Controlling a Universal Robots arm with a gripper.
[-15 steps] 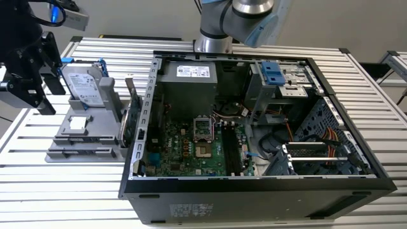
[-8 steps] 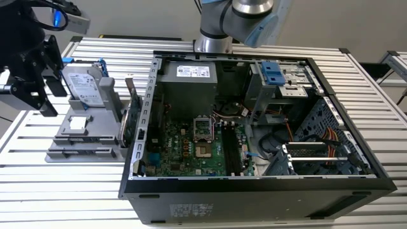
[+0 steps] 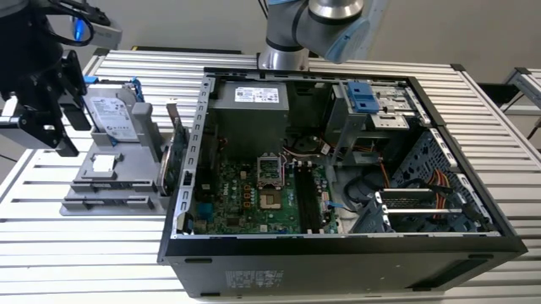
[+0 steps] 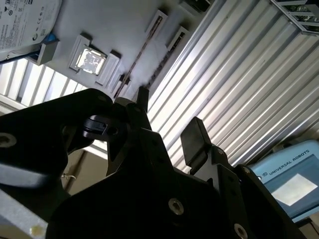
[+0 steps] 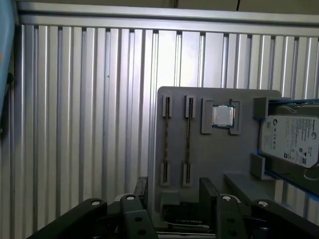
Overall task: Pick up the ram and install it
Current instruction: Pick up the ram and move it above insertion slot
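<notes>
Hand (image 5: 174,181): fingers spread, nothing between them. It hangs above the tray (image 5: 219,154) at the tray's ram end, touching nothing. In the exterior view it sits high, off the tray's left side.

Ram (image 5: 188,142): parked on the tray, standing on its long edge in a pair of slotted holders, seen edge-on as a thin line. Long axis is level and runs across the tray's width, square to the tray's long side. In the exterior view that is roughly left-right, parallel to the case's near wall. A second stick (image 5: 166,140) looks the same, in the parallel holders just beside it, on the side away from the chip. Can't tell which way the labels face.

Along the tray from the ram: chip (image 5: 223,116) flat in its own pocket, then hard drive (image 5: 291,139) on blue rails at the far end. Green card (image 3: 173,161) stands upright between tray and case. Case (image 3: 338,244) lies on its side, lid off, board exposed, just beside the tray on the exterior view's right. Arm (image 3: 334,19) rises behind it.

Surface: table (image 3: 85,266) of ribbed aluminium slats carries tray and case. Room: plain grey wall (image 3: 194,25) behind, and a second slatted table (image 3: 528,88) past the case. A pendant (image 4: 294,184) with a screen shows past the table edge in the second wrist view.
</notes>
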